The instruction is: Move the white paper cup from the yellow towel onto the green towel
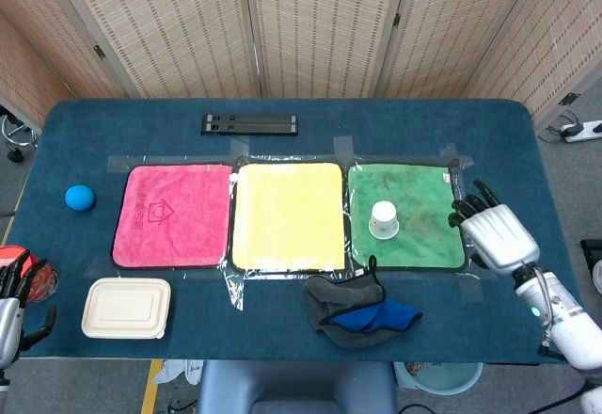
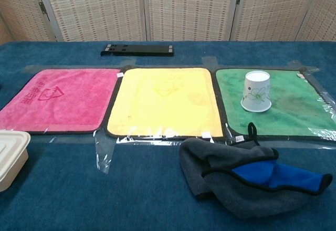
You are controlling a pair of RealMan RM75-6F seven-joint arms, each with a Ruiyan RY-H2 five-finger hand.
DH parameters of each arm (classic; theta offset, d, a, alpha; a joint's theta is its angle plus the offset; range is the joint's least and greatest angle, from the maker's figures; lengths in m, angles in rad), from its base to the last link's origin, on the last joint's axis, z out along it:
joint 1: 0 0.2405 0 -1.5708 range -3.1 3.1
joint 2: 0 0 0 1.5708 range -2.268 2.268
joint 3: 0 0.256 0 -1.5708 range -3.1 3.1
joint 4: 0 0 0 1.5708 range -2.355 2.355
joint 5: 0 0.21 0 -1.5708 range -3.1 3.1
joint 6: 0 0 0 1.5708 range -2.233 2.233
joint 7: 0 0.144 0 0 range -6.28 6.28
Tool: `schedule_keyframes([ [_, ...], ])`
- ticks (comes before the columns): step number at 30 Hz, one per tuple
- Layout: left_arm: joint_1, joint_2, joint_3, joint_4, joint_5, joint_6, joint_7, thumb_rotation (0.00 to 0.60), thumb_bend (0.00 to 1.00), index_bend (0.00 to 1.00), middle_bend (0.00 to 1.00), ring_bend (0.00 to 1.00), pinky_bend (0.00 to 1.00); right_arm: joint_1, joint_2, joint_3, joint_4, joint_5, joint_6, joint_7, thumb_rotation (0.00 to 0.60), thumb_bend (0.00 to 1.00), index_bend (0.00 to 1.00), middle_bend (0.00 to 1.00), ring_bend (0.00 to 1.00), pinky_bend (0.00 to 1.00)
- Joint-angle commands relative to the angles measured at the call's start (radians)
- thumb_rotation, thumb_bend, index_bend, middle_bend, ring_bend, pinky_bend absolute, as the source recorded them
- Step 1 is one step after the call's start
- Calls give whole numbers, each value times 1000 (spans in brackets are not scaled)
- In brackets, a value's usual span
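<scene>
The white paper cup (image 1: 383, 219) (image 2: 256, 91) stands upside down on the left part of the green towel (image 1: 423, 188) (image 2: 294, 107), with nothing touching it. The yellow towel (image 1: 288, 214) (image 2: 165, 101) lies bare between the green one and a pink one. My right hand (image 1: 493, 230) hovers off the green towel's right edge, fingers spread and holding nothing; the chest view does not show it. My left hand (image 1: 11, 303) shows only partly at the lower left edge of the head view, fingers apart, holding nothing.
A pink towel (image 1: 174, 214) lies at the left. A grey and blue cloth (image 1: 357, 310) (image 2: 247, 176) is bunched at the table's front. A white lidded box (image 1: 126, 307), a blue ball (image 1: 80, 198), a red can (image 1: 38, 278) and a black bar (image 1: 248, 124) are also here.
</scene>
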Motion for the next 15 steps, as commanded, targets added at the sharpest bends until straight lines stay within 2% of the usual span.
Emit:
schedule_keyframes([
  [1, -7, -3, -6, -6, 5, 2, 4, 600, 495, 134, 0, 0, 0, -166, 16, -30, 6, -93, 171, 47, 600, 202, 326, 264, 199, 6],
  [8, -32, -6, -19, -36, 25, 3, 39, 600, 496, 134, 0, 0, 0, -408, -95, -26, 139, -155, 394, 163, 600, 202, 177, 241, 206, 55],
  [15, -44, -9, -22, -59, 31, 2, 70, 600, 495, 133, 0, 0, 0, -547, -198, 2, 281, -183, 493, 297, 600, 202, 128, 155, 167, 61],
])
